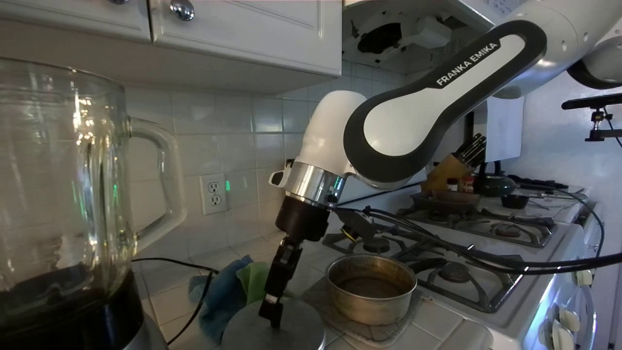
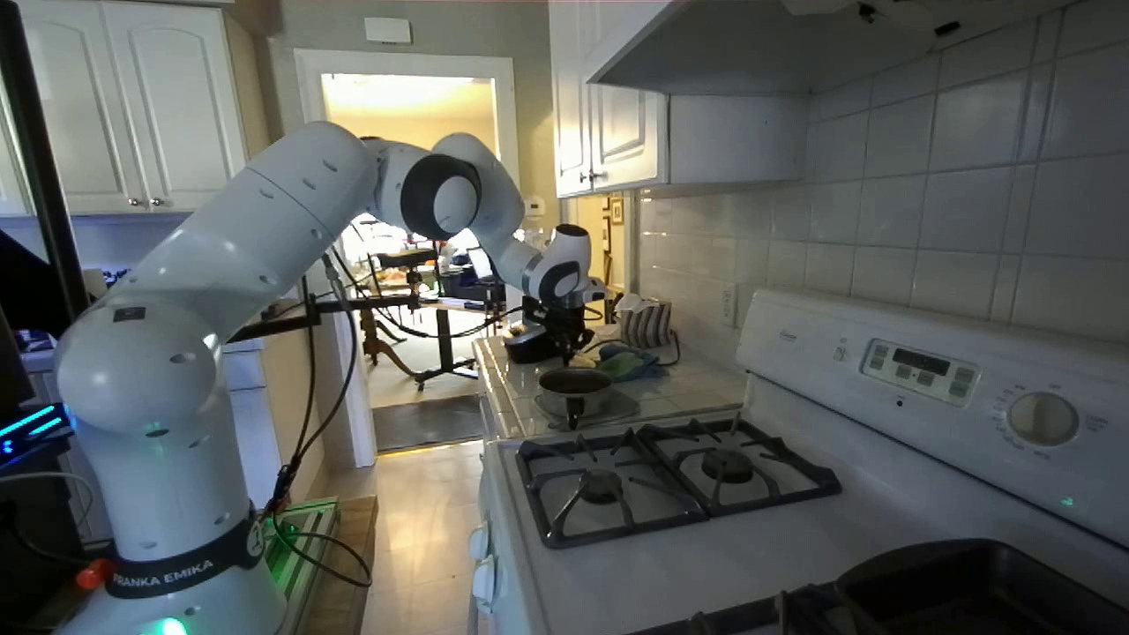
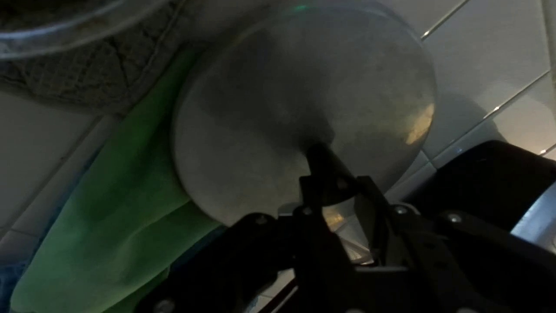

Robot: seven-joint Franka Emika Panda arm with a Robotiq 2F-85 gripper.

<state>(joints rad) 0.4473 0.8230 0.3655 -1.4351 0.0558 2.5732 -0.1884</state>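
The claw (image 3: 331,193) grips the black knob (image 3: 323,163) of a metal lid (image 3: 269,100); the arm (image 1: 401,126) bends down above that lid.

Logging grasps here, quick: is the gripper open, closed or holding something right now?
Black two-fingered gripper: closed, holding the black cylindrical knob of the round grey metal lid.

A round, dull-grey metal lid (image 3: 282,102), black knob (image 3: 323,163) upward, is held beside the saucepan (image 1: 374,309).
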